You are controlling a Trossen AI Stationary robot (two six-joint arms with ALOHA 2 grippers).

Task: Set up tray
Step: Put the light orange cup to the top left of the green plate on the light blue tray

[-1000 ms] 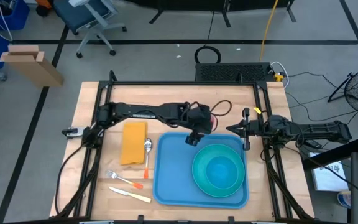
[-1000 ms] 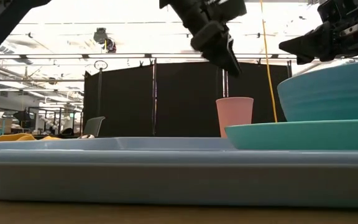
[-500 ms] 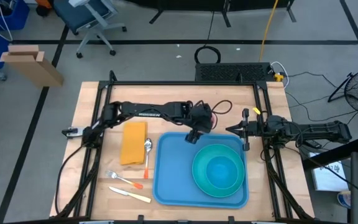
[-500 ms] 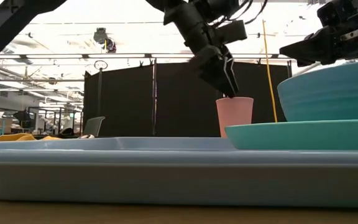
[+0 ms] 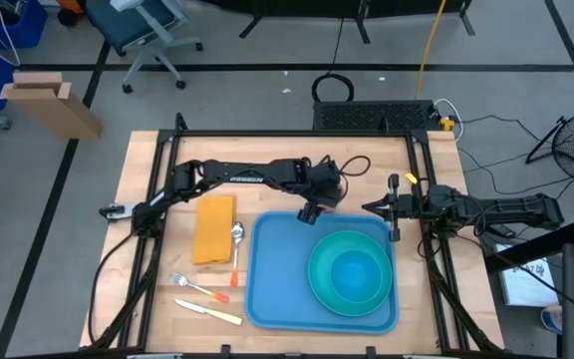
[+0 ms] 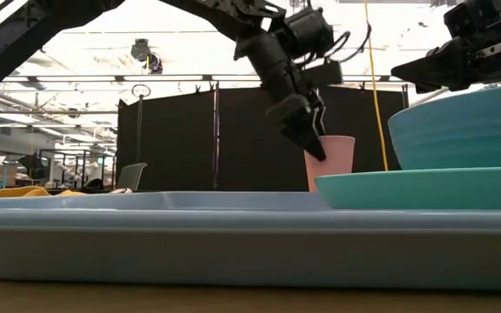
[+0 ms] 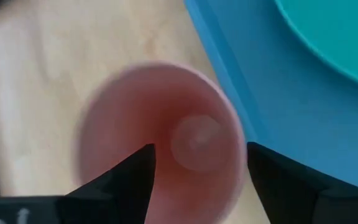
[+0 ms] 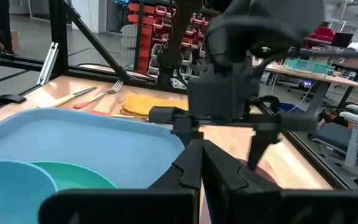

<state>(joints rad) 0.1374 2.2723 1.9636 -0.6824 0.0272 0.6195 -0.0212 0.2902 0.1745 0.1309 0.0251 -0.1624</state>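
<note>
Left gripper (image 7: 197, 165) down over pink cup (image 7: 160, 134) just off far edge of tray (image 5: 277, 269), one finger inside the rim, one outside, jaws not yet pinched; right gripper (image 8: 201, 163) closed, idle at tray's right; next likely: pinch, lift, carry onto tray.

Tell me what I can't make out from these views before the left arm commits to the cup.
- Pink cup, high view: hidden under the left gripper.
- Grip contact, left wrist view: blurred; one finger is inside the rim, but touch is unclear.
- Cup base, low view: hidden behind the tray rim.
- Right gripper, right wrist view: shut, blocking the middle of its view.
- Fork and knife, high view: too small for detail.
</note>
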